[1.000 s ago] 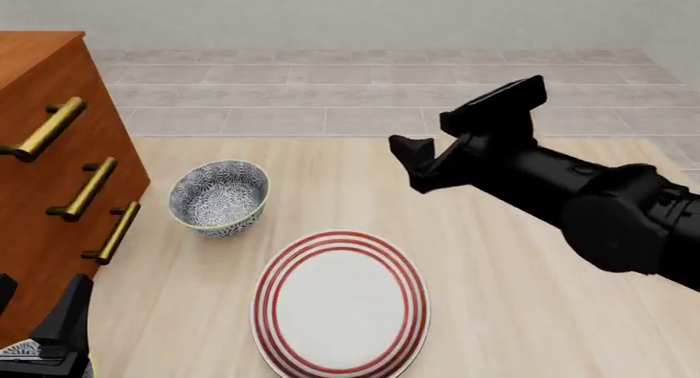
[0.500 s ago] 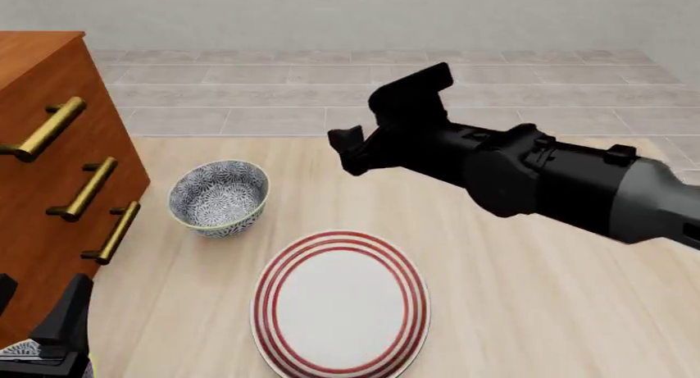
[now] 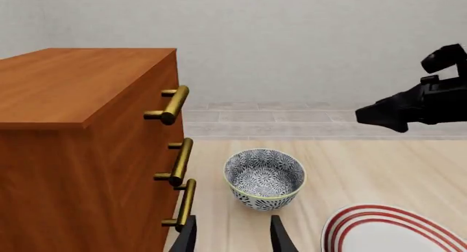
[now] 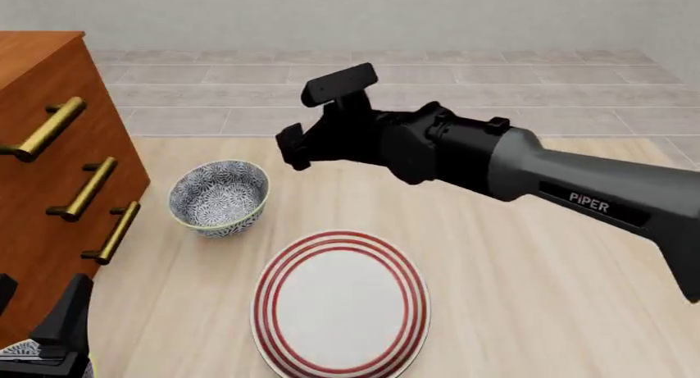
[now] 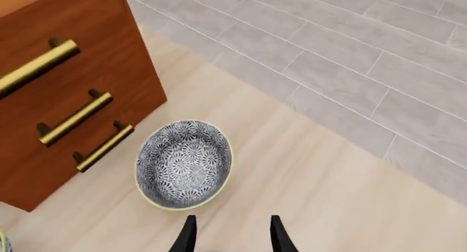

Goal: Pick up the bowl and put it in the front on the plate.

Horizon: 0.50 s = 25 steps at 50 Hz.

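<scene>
"PIPER" lettering on right arm [image 4: 591, 199], claw [image 4: 293, 144] above bowl [image 4: 219, 198].

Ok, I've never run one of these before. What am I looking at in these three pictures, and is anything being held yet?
You have two robot arms at a wooden table. The front view comes from a fixed camera above and behind the arms. The other two come from small cameras just behind each arm's gripper, looking out along its fingers.

In the front view, the big black and grey arm is the right one, and its right gripper hangs in the air above the table, open and empty. The left gripper is low near the drawer cabinet, also open, holding nothing.

On the table stand the patterned bowl and, nearer to you, the red-ringed plate. They are apart, and the bowl is untouched, so the pick-up has not happened yet.
</scene>
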Each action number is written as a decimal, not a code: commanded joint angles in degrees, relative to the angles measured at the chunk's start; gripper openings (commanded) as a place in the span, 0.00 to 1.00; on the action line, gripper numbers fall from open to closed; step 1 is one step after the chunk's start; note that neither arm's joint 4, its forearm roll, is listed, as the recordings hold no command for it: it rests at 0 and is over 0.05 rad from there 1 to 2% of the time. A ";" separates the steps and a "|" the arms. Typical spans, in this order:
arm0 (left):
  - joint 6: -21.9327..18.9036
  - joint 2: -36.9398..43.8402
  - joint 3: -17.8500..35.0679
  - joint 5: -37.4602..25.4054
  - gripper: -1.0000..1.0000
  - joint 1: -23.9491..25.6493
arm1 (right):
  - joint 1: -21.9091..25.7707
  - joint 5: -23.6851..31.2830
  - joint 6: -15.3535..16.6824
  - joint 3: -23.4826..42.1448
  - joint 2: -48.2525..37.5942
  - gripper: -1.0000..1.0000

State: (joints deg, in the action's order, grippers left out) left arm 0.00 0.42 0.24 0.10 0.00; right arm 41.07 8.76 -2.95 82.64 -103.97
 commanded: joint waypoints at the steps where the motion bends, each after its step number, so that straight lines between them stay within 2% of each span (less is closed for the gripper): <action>1: 0.00 0.00 0.00 0.00 1.00 0.00 | 0.88 4.32 -1.86 8.51 -6.98 1.00; 2: 0.00 0.00 0.00 0.00 1.00 0.00 | 1.01 4.81 -3.16 9.27 -7.72 1.00; 12: 0.00 0.00 0.00 0.00 1.00 0.00 | 1.80 7.77 -2.42 14.52 -12.18 1.00; 25: 0.00 0.00 0.00 0.00 1.00 0.00 | 1.51 10.71 -3.47 22.41 -18.56 1.00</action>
State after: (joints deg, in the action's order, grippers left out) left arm 0.00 0.42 0.24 0.10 0.00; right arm 42.63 17.27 -5.65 99.46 -117.88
